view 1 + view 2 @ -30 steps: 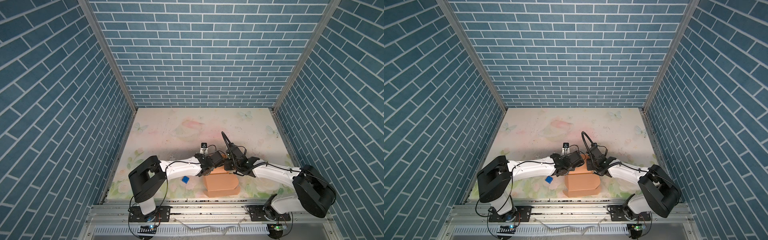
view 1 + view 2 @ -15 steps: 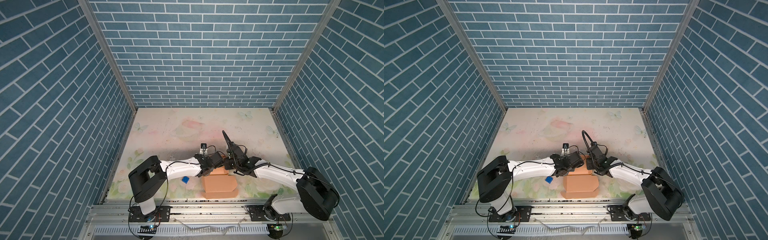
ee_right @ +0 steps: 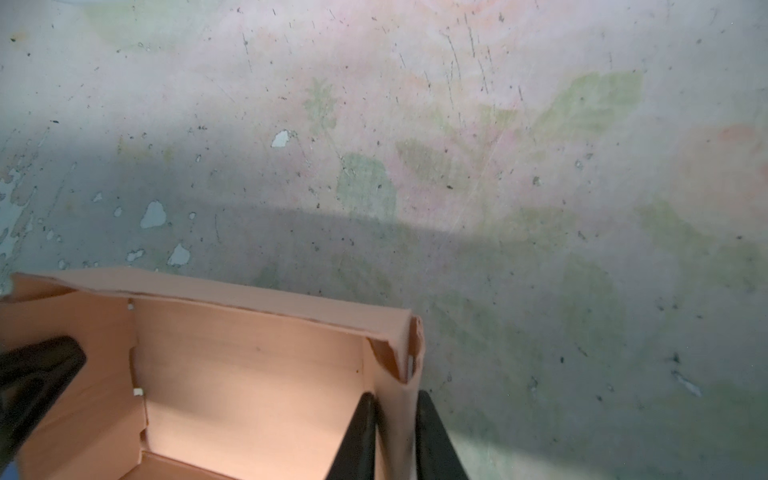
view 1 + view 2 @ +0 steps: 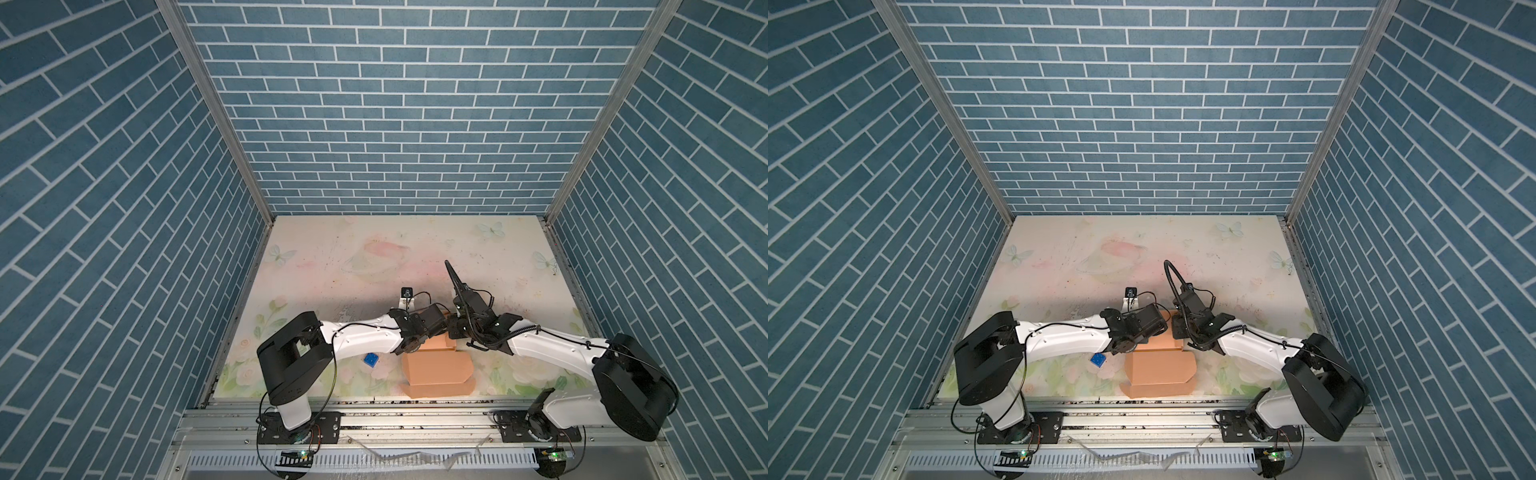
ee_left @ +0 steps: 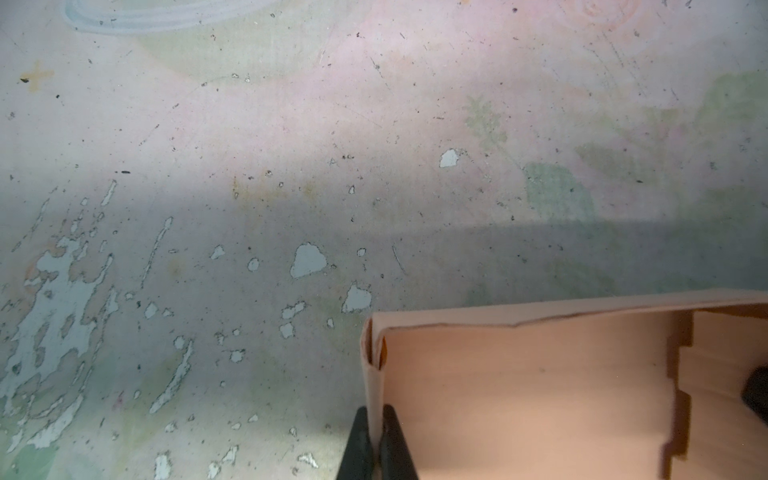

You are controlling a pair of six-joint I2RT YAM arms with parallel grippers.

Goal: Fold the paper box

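The paper box point(image 4: 436, 368) sits on the table point(image 4: 374, 257), right under both claws. It is made of thin peach-tan card. The card is smooth and has sharp folds. A wide flat part with clipped corners lies behind the claws, toward the arm bases.

The left claw point(image 5: 377, 409) is pinched tight on one thin side wall of the box point(image 5: 519, 395). Its two black pointed fingers press on the two faces of the card. The wall is folded double and rounded at the top. The hollow inside of the box is on one side of this claw. Bare table is on the other side.

The right claw point(image 3: 395, 399) sits over the opposite side wall point(image 3: 249, 374), with one finger inside the box and one outside. The fingers stand a little apart with the card between them. I cannot tell if they squeeze it. The corner just ahead of this claw is bent and crumpled.

A long wall with a wavy top edge runs between the two claws.

The table has a pale flower print. Ahead of the claws it is scratched and chipped in small grey patches.

A tiny blue cube point(image 4: 370, 360) lies beside the left arm, well apart from both claws.
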